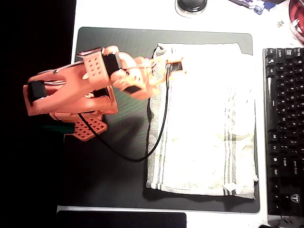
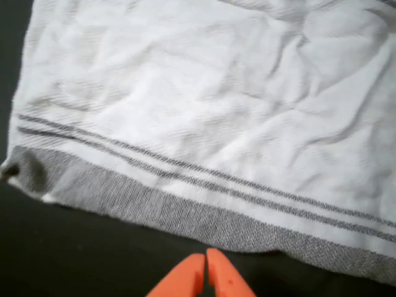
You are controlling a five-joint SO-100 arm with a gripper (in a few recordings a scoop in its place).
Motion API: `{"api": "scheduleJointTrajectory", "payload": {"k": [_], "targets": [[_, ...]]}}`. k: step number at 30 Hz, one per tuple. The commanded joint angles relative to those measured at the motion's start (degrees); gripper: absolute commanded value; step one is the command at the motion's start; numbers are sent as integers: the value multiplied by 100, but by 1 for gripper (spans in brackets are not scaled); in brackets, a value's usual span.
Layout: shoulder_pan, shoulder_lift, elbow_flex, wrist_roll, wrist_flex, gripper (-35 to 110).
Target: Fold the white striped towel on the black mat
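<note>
The black mat [image 1: 114,166] lies flat on the white table [image 1: 123,12]. It holds the white striped towel [image 1: 204,118]. The towel is spread out on the right part of the mat in the overhead view. Its right edge comes close to the black keyboard [image 1: 284,128], which sits just off the mat. The towel is wrinkled. Thin grey stripes run down it near its left side and again near its right side. A small white tag [image 1: 230,188] shows near the towel's bottom edge.

The orange arm [image 1: 71,90] reaches in from the left side of the mat. It stretches across the bare dark part of the mat toward the towel's top left corner. A black cable [image 1: 142,156] loops down from the arm over the mat and runs up along the towel's left edge.

In the wrist view, the gripper [image 2: 206,272] points at the towel's striped edge. Its two orange fingertips [image 2: 226,281] are pressed together with nothing between them. They sit over the dark mat, just beside the towel's edge and not touching it.
</note>
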Motion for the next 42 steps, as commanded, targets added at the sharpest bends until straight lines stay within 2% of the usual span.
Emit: {"api": "scheduleJointTrajectory", "payload": {"k": [1, 26, 42], "targets": [[-308, -413, -642, 114, 9, 0], [-2065, -4342, -5616, 870, 686, 0], [-2435, -6715, -7849, 1002, 976, 0]]}}
